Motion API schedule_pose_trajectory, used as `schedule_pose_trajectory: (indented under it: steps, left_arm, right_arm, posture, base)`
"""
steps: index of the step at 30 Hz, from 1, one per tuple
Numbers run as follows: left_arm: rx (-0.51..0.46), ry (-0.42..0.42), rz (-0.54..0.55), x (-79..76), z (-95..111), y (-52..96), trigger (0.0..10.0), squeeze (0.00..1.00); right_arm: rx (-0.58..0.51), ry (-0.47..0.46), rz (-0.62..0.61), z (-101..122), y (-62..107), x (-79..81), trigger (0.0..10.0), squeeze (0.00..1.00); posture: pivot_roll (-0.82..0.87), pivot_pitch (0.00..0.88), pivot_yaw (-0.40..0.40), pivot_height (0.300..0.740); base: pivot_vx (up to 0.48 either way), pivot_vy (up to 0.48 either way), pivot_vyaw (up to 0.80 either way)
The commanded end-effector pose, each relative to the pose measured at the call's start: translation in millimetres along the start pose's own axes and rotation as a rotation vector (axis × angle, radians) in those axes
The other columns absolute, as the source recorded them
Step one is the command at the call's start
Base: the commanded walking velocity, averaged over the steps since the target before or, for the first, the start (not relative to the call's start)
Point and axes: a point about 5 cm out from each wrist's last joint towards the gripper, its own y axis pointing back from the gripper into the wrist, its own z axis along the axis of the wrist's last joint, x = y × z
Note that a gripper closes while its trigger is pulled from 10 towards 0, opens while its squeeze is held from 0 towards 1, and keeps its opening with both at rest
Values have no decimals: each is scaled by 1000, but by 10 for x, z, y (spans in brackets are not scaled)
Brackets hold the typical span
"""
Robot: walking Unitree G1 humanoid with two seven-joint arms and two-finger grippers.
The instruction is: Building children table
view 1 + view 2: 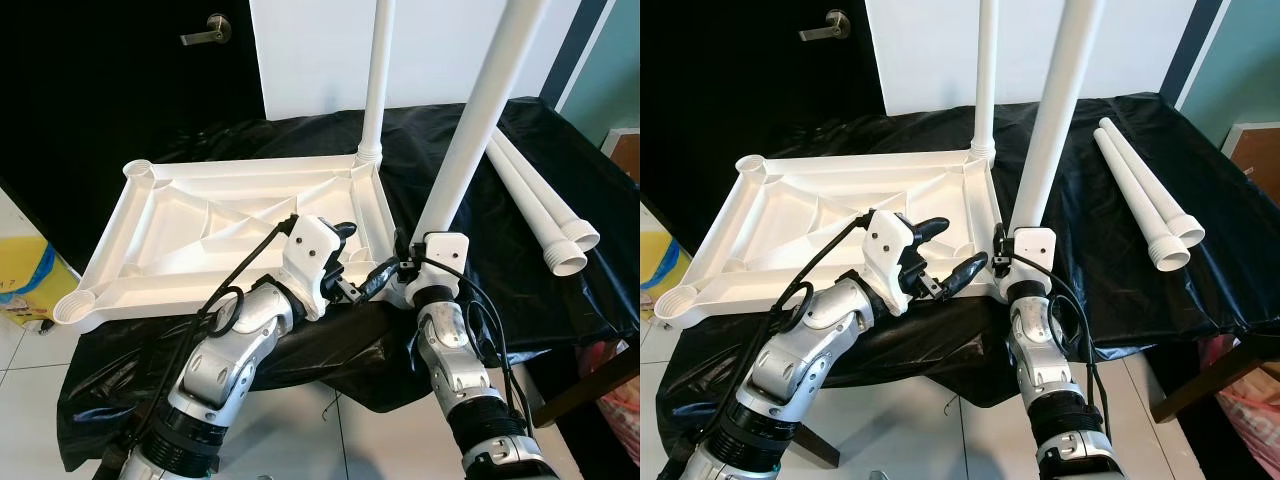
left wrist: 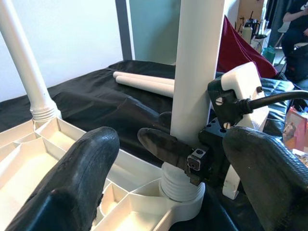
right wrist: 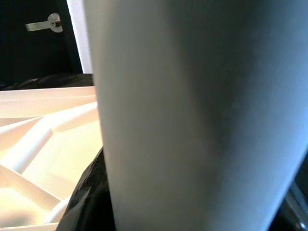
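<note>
The white plastic tabletop (image 1: 170,215) lies upside down on a black sheet. One white leg (image 1: 376,80) stands upright in its far right corner socket. A second leg (image 1: 470,130) stands slightly tilted at the near right corner, its threaded end (image 2: 180,187) sitting in the socket. My right gripper (image 1: 418,245) is shut on this leg just above the socket, with one finger (image 2: 163,144) wrapped round it. My left gripper (image 1: 950,250) is open over the tabletop's near right edge, next to that leg and touching nothing. Two loose legs (image 1: 540,200) lie on the sheet at the right.
The black sheet (image 1: 300,350) hangs over the table's near edge, ending above the tiled floor. A dark door with a handle (image 1: 205,32) is behind at left. A yellow bag (image 1: 20,275) lies at the left and a wooden piece (image 1: 590,385) at the right. A person (image 2: 293,29) sits far off.
</note>
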Motion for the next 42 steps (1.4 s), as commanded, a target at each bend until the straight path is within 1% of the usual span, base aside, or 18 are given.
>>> schedule_pose_trajectory:
  steps: [1, 3, 8, 9, 10, 11, 15, 16, 19, 21, 24, 25, 29, 32, 33, 36, 37, 42]
  left_arm:
    - [-11, -9, 3, 20, 48, 5, 10000, 0]
    - [-11, -9, 3, 20, 48, 5, 10000, 0]
    - [-42, 34, -38, 17, 103, -12, 10000, 0]
    - [-61, 65, -69, 13, 137, -18, 10000, 1000]
    - [-61, 65, -69, 13, 137, -18, 10000, 1000]
    - [-79, 77, -96, 13, 174, -26, 10000, 1000]
    - [-85, 51, -161, 3, 228, -98, 10000, 1000]
    - [-104, 53, -199, -18, 273, -127, 10000, 0]
    - [-124, 65, -237, -39, 315, -145, 10000, 0]
    - [-157, 73, -317, -78, 390, -163, 10000, 0]
    - [-165, 76, -365, -100, 422, -168, 10000, 0]
    - [-173, 70, -415, -122, 454, -169, 10000, 0]
    - [-171, 66, -488, -152, 485, -171, 10000, 0]
    - [-161, 55, -505, -151, 482, -183, 10000, 0]
    - [-156, 41, -512, -138, 483, -203, 10000, 0]
    - [-155, 34, -516, -120, 491, -226, 10000, 0]
    - [-163, 30, -518, -96, 516, -248, 10000, 0]
    - [-218, 65, -532, -40, 637, -287, 10000, 0]
  right_arm:
    - [159, -14, -37, -298, 127, -92, 10000, 0]
    - [159, -14, -37, -298, 127, -92, 10000, 0]
    - [89, 64, 52, -206, 105, -57, 10000, 0]
    - [64, 83, 93, -155, 89, -47, 10000, 0]
    - [64, 83, 93, -155, 89, -47, 10000, 0]
    - [39, 115, 145, -96, 64, -42, 10000, 0]
    - [4, 129, 268, 99, -39, -54, 10000, 0]
    - [-3, 132, 322, 165, -70, -51, 10000, 0]
    - [-12, 142, 368, 219, -91, -47, 10000, 0]
    - [-22, 165, 459, 307, -127, -44, 10000, 0]
    - [-27, 192, 526, 359, -142, -44, 10000, 0]
    - [-33, 221, 597, 416, -156, -53, 10000, 0]
    - [-39, 260, 692, 506, -187, -83, 10000, 0]
    - [-39, 277, 740, 540, -198, -94, 10000, 0]
    - [-32, 294, 796, 572, -201, -103, 10000, 0]
    - [-25, 307, 851, 603, -201, -112, 10000, 0]
    - [-12, 318, 914, 634, -195, -119, 10000, 0]
    - [38, 333, 1042, 695, -190, -162, 10000, 0]
  posture:
    - [-73, 21, 15, 740]
    - [-73, 21, 15, 740]
    - [-73, 22, 14, 740]
    - [-73, 21, 11, 740]
    - [-73, 21, 11, 740]
    - [-76, 18, 7, 740]
    - [-79, 14, -1, 740]
    - [-82, 13, -6, 740]
    - [-82, 12, -9, 740]
    - [-85, 8, -12, 740]
    - [-86, 6, -13, 740]
    - [-88, 5, -13, 740]
    - [-89, 0, -16, 740]
    - [-88, 0, -18, 740]
    - [-90, 0, -20, 740]
    - [-90, 0, -25, 740]
    - [-91, 0, -27, 740]
    - [-93, 0, -37, 740]
  base:
    - [0, 0, 0]
    - [0, 0, 0]
    - [0, 0, 0]
    - [0, 0, 0]
    - [0, 0, 0]
    - [0, 0, 0]
    - [0, 0, 0]
    - [0, 0, 0]
    - [0, 0, 0]
    - [0, 0, 0]
    - [0, 0, 0]
    - [0, 0, 0]
    - [0, 0, 0]
    - [0, 0, 0]
    - [0, 0, 0]
    - [0, 0, 0]
    - [0, 0, 0]
    - [0, 0, 0]
